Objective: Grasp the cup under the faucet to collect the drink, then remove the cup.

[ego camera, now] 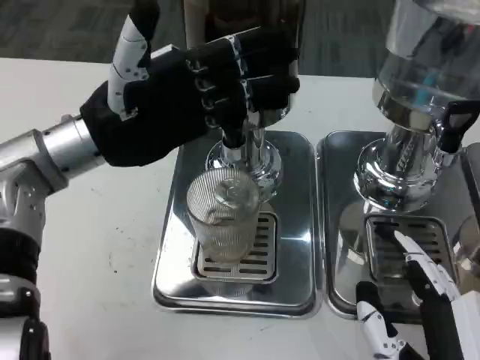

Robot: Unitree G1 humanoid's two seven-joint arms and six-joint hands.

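Ribbed glass cup (223, 223) is set on the drip grate (259, 251), under the faucet (234, 139).
Left hand (187, 97) is open beside the faucet at 12 o'clock; right hand (420, 300) is released at 4 o'clock, at the table (90, 247) edge.

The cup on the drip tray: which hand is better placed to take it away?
Probably the left hand: it is up at the faucet, directly above the ribbed cup. The right hand lies lower, over the neighbouring tray, apart from the cup.

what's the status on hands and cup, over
Left hand up at the chrome faucet, holding nothing visible. Right hand open, idle. Ribbed clear glass cup under faucet, ungrasped. Nothing blocking.
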